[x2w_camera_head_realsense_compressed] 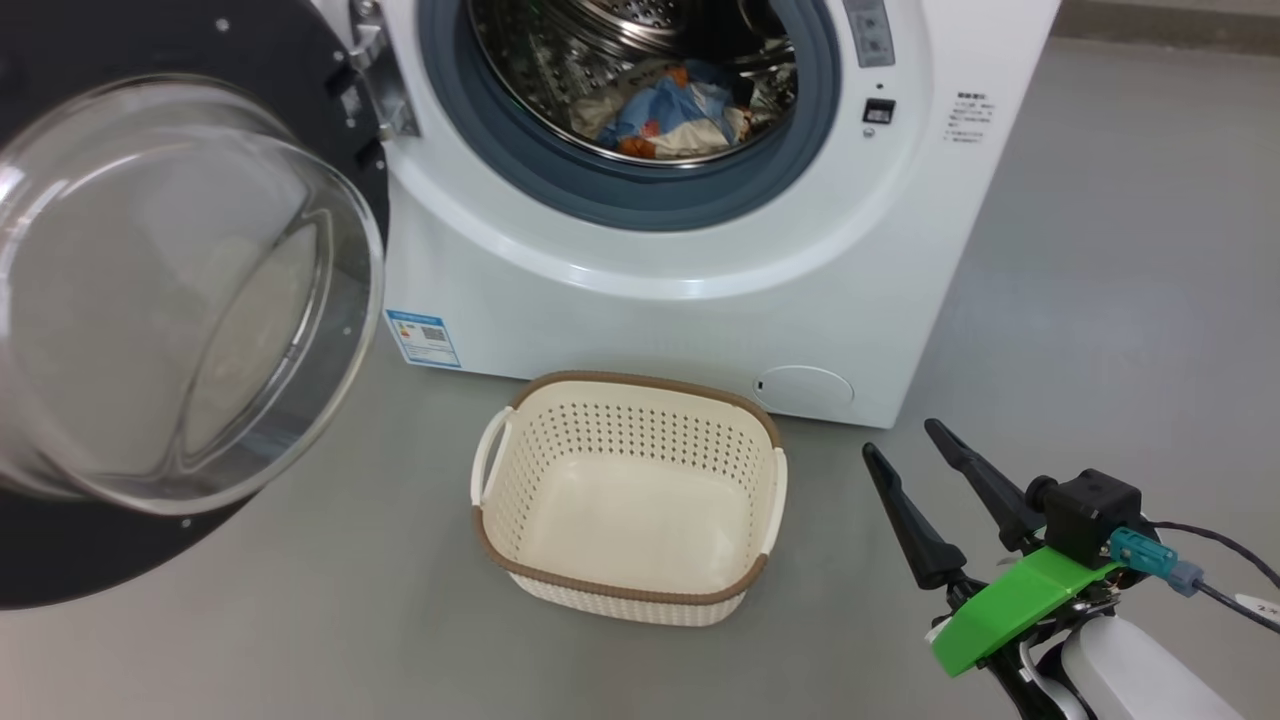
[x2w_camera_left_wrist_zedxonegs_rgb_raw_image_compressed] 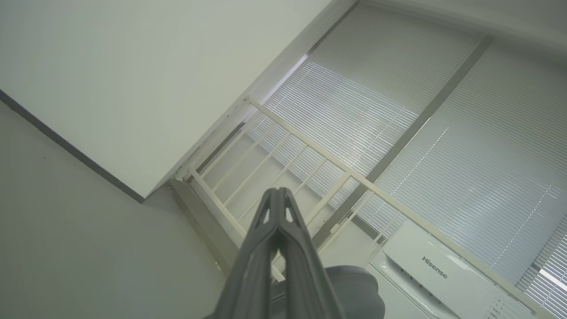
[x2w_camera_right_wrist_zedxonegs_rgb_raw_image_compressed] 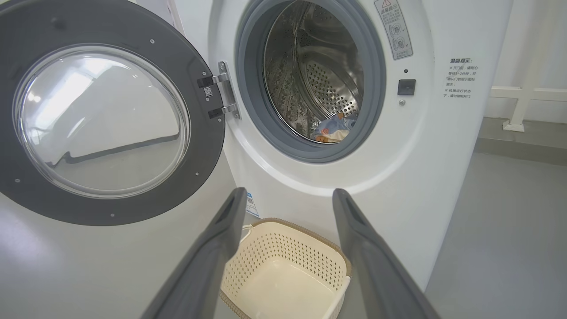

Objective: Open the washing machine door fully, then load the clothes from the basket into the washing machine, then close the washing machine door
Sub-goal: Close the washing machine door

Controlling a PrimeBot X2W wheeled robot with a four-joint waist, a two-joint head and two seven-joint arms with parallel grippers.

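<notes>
Head view, laundry corner: my right gripper (x2w_camera_head_realsense_compressed: 900, 438) hangs at the lower right, its two dark fingers spread wide and holding nothing, tips aimed toward the washing machine (x2w_camera_head_realsense_compressed: 700, 300). The basket (x2w_camera_head_realsense_compressed: 640, 381) sits on the grey floor (x2w_camera_head_realsense_compressed: 1100, 300) to the left of those fingers, near them but apart, its bare cream bottom showing, close before the machine's white front. Just ahead of the fingertips is the round filter cap (x2w_camera_head_realsense_compressed: 803, 388). The clothes (x2w_camera_head_realsense_compressed: 680, 110), a blue and orange heap with a pale piece, lie inside the steel drum (x2w_camera_head_realsense_compressed: 560, 60), well beyond and above the fingertips, ringed by the grey-blue gasket (x2w_camera_head_realsense_compressed: 640, 200). The washing machine door (x2w_camera_head_realsense_compressed: 180, 300) stands swung open far to the gripper's left, its glass bowl bulging toward the camera, with the blue label sticker (x2w_camera_head_realsense_compressed: 423, 338) between door and basket. From the right wrist, I see the basket low in the gap between the two fingers, the drum mouth above that gap, and the door left of the left-hand finger. From the left wrist, my left gripper (x2w_camera_left_wrist_zedxonegs_rgb_raw_image_compressed: 277, 192) has its fingers pressed together with nothing between them, pointing at a white railing (x2w_camera_left_wrist_zedxonegs_rgb_raw_image_compressed: 310, 146) and slatted blinds (x2w_camera_left_wrist_zedxonegs_rgb_raw_image_compressed: 443, 146); the machine's top panel lies to the lower right of those fingers.
</notes>
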